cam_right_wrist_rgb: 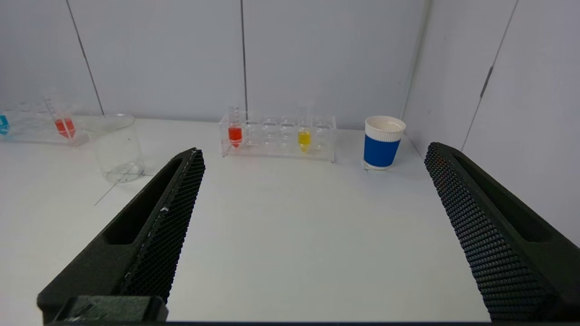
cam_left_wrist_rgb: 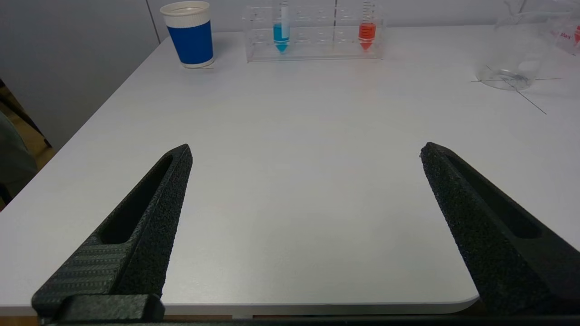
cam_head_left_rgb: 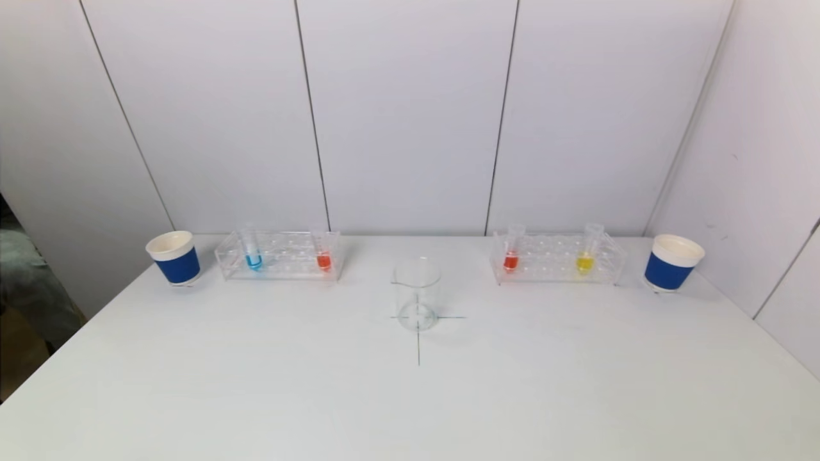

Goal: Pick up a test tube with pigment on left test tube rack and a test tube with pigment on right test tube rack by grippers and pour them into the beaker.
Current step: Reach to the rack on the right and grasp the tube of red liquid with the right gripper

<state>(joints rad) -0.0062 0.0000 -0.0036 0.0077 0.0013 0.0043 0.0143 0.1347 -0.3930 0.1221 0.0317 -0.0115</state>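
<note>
I am seeing neither arm from the head camera, both sitting below its lower edge. In the left wrist view the beaker point(cam_left_wrist_rgb: 521, 50) is losing its rim to the frame edge, and the rack beyond the beaker is showing only a red sliver. In the right wrist view the blue tube point(cam_right_wrist_rgb: 3, 124), far past the beaker, is being cut off.

I see my left gripper point(cam_left_wrist_rgb: 306, 151) and right gripper point(cam_right_wrist_rgb: 315, 151): black, tapered fingers, slotted, with rough-textured pads.
</note>
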